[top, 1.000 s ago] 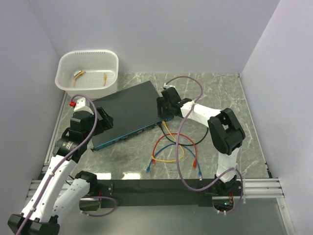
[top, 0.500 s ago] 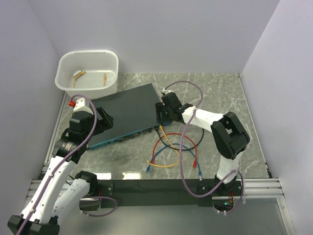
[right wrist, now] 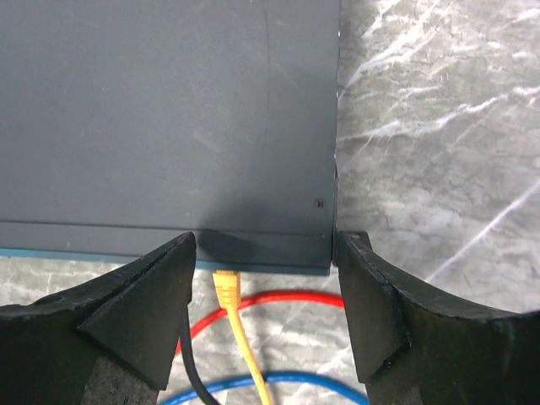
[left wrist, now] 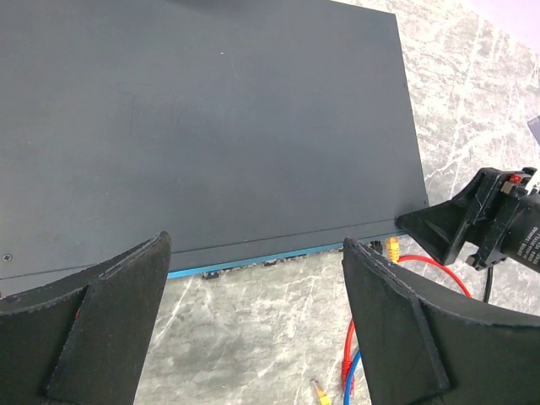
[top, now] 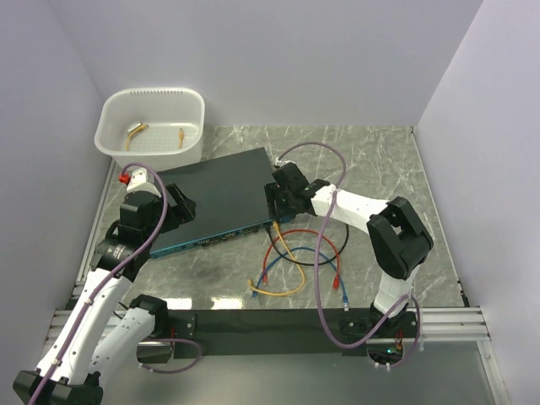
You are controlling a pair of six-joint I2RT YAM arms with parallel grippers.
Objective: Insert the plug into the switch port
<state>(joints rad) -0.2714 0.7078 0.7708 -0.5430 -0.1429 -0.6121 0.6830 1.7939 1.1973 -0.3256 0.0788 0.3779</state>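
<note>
Black and flat, the switch box (top: pixel 215 190) lies askew in the middle of the marble table (top: pixel 380 160). Its narrow teal face (top: pixel 219 237) is turned toward about 6 o'clock. The switch port (left wrist: pixel 270 261) is one of a row of small dark sockets along that face, and I cannot tell one from another.

At the 3 o'clock end of the box, the right claw (right wrist: pixel 266 245) is spread wide, straddling the corner of the teal face and gripping nothing. The yellow plug (right wrist: pixel 225 283) lies between its fingers, clear of both, with its tip right up against the face. I cannot tell whether it sits in a socket. Its yellow cable (right wrist: pixel 249 363) trails back toward 6 o'clock, crossing a red cable (right wrist: pixel 278 299) and a blue cable (right wrist: pixel 278 384).

The left claw (left wrist: pixel 253 251) hangs over the box's top toward the 9 o'clock end, also wide open and empty.

A small label (left wrist: pixel 529 245) on the right wrist carries print too fine to read. A white tub (top: pixel 143 156) stands at 11 o'clock.
</note>
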